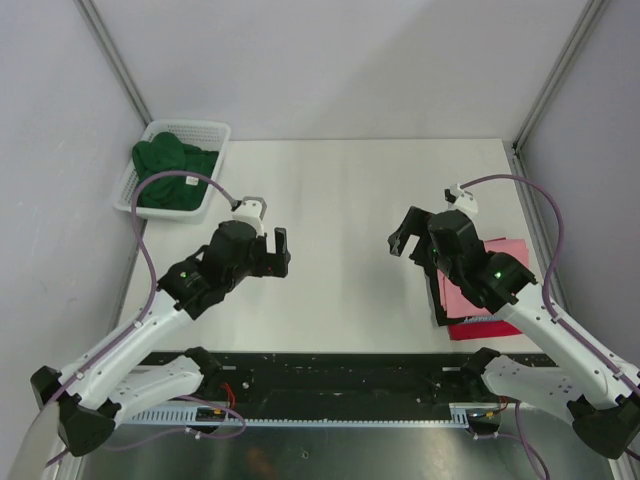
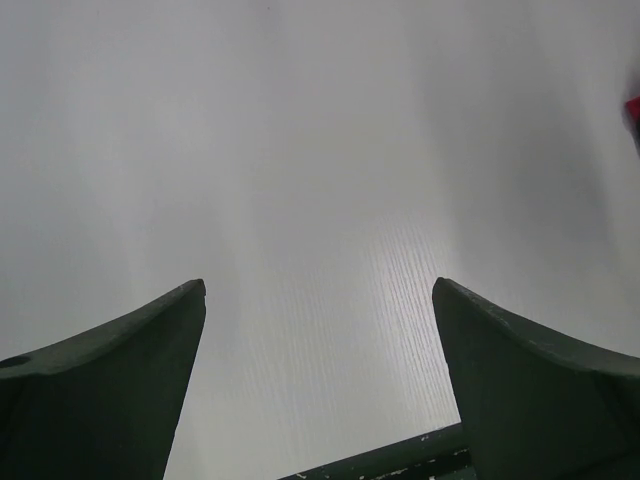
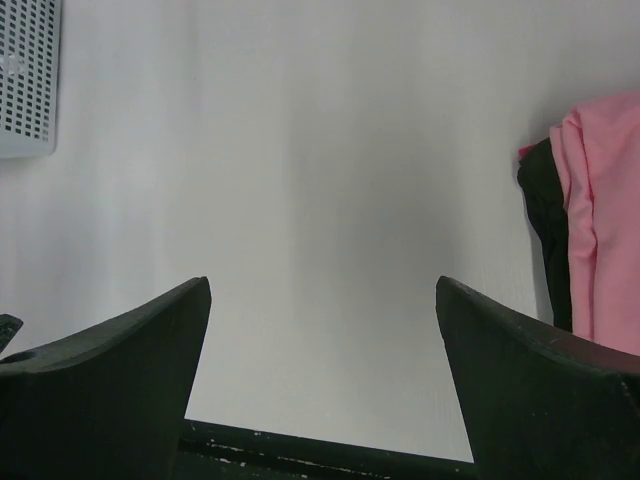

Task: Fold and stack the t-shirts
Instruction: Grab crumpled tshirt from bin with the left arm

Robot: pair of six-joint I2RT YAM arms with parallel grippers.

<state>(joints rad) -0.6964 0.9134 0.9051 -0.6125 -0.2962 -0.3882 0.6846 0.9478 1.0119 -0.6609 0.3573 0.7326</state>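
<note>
My left jaws and right jaws hang wide and empty over the bench (image 1: pixel 340 190), dark green t-shirt (image 1: pixel 172 165) in the mesh basket (image 1: pixel 222 135) far-left, pink t-shirt (image 1: pixel 455 296) lying on the red t-shirt (image 1: pixel 480 329) at right.

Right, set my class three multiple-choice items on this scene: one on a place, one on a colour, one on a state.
1. Where is the dark green t-shirt? A in the white basket; B spread flat mid-table; C in a gripper.
2. What colour is the top t-shirt of the stack under the right arm? A blue; B pink; C yellow.
3. How are the left gripper and right gripper? A both open, empty; B both shut on cloth; C one shut on cloth.
Key: 1 A, it lies bunched inside the basket. 2 B, pink cloth lies over a red t-shirt. 3 A, both wrist views show fingers apart over bare table.
</note>
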